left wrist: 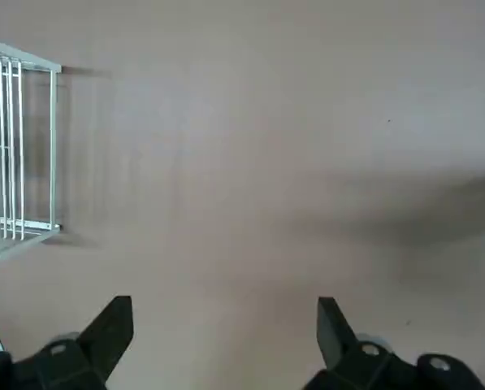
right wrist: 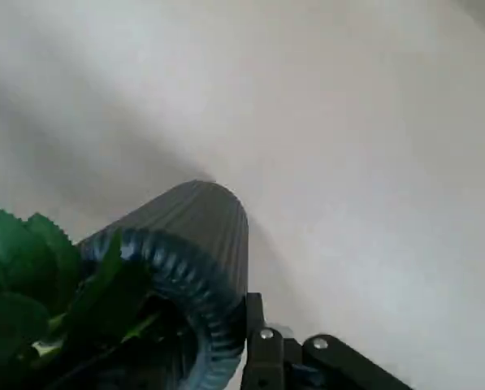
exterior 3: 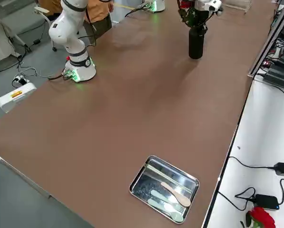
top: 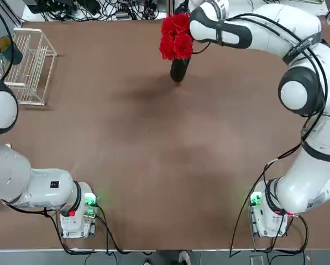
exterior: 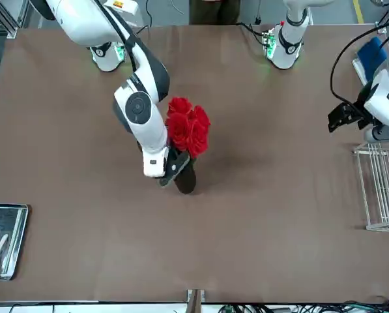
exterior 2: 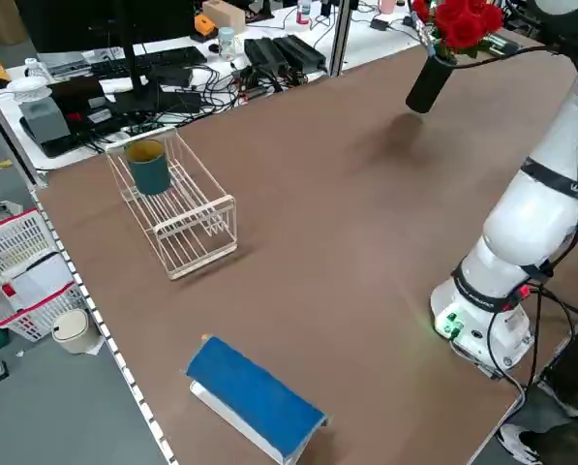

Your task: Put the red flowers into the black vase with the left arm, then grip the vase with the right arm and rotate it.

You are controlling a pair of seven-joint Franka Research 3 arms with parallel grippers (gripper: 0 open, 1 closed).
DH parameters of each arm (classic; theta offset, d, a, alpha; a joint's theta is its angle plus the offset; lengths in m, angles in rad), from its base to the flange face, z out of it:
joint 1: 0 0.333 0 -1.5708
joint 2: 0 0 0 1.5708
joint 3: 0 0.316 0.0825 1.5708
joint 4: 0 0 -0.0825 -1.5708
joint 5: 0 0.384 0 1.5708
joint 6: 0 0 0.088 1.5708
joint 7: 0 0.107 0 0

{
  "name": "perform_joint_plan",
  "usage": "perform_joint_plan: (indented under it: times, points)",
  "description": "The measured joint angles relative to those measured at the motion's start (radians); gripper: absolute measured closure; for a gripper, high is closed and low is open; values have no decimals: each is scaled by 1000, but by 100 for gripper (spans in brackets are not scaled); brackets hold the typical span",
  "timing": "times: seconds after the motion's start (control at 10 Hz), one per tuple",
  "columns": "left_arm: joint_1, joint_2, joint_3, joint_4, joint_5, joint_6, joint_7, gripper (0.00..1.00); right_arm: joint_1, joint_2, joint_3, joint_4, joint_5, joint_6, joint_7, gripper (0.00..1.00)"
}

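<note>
The red flowers (top: 176,34) stand in the black vase (top: 179,70) at the far middle of the table, blooms above its mouth. In the front view my right gripper (exterior: 171,166) is shut on the vase (exterior: 186,179) near its upper part, beside the flowers (exterior: 187,127). The right wrist view shows the ribbed vase rim (right wrist: 185,268) with green leaves (right wrist: 23,276) inside it. My left gripper (left wrist: 226,325) hangs open and holds nothing, pulled back at the robot's left near the wire rack.
A white wire rack (top: 29,66) with a dark green cup (exterior 2: 150,167) stands at the left edge. A blue block (exterior 2: 255,397) lies near the left front corner. A metal tray (exterior 3: 164,187) with cutlery sits at the far right.
</note>
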Motion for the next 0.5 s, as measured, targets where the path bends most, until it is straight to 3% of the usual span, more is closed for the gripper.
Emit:
perform_joint_plan:
  times: [0.5]
  points:
    - [2,0,-1,10,0,0,0,0,47,33,-2,34,-75,0,-426,73]
